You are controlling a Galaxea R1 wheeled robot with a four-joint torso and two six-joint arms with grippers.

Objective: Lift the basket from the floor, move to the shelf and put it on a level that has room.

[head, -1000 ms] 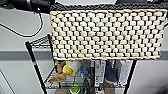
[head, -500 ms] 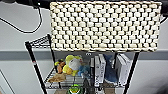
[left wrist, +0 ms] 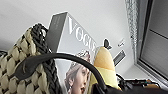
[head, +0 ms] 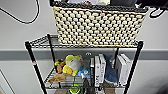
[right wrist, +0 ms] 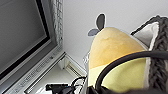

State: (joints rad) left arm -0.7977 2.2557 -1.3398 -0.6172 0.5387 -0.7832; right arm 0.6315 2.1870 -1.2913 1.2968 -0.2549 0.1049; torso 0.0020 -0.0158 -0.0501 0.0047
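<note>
Lower than before, the basket [head: 98,26] hovers at the shelf's [head: 35,65] top level [head: 42,42], its dark handles held in both grippers; an overhanging edge could tip it off.

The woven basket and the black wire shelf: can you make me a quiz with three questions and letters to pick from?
1. Where is the cream woven basket with the dark rim?
A. at the bare top tier of the black wire shelf
B. on the carpet
C. under the plush toys

2. What colour is the pear-shaped plush inside the basket?
A. blue
B. yellow
C. red

3. How do the white books on the lower tier stand?
A. lying flat in a pile
B. open
C. upright, side by side

Answers:
1 A, the head view shows the basket's base level with the top tier.
2 B, both wrist views show it yellow with a dark leaf.
3 C, they stand upright beside the plush toys.
</note>
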